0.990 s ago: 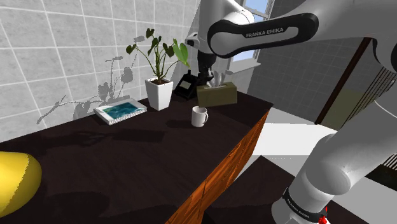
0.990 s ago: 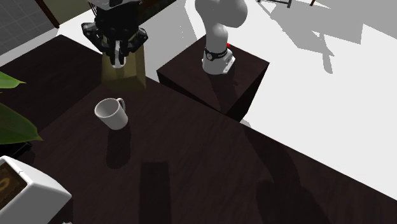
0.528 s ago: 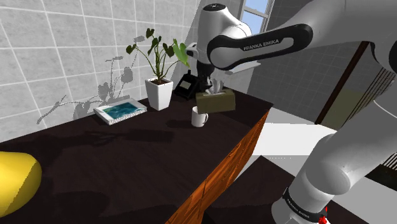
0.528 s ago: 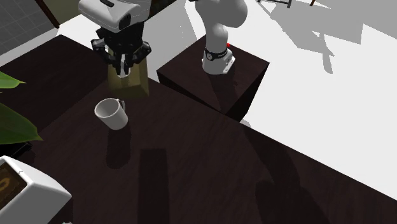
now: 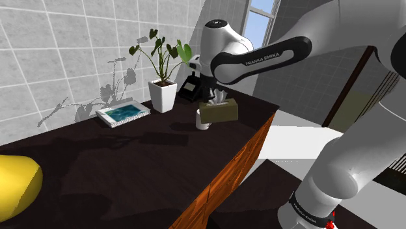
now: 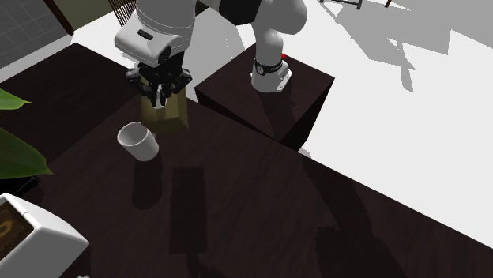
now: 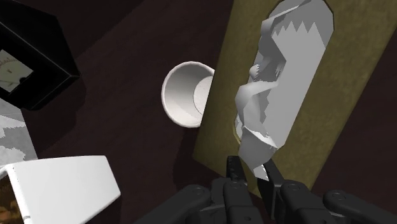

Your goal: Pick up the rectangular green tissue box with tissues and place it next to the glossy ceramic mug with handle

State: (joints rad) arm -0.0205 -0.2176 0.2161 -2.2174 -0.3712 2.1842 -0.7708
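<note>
Gripper [image 7: 253, 167] pinches shut on the white tissue tuft [image 7: 261, 114] of the olive-green tissue box [image 7: 356, 95] — the box hangs above the dark countertop [image 5: 130, 156], overlapping the white mug [image 7: 186, 94]. Likely light, stiff card — but soft tissue may slip or tear; the box's walls look surer.

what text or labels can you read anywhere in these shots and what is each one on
"FRANKA EMIKA": white letters on the black arm link, shoulder view.
Ring at the arm's base: white lettering, too small to read.
Black device's pale face: marks too blurred to read.
Tissue box and mug: no text.
</note>
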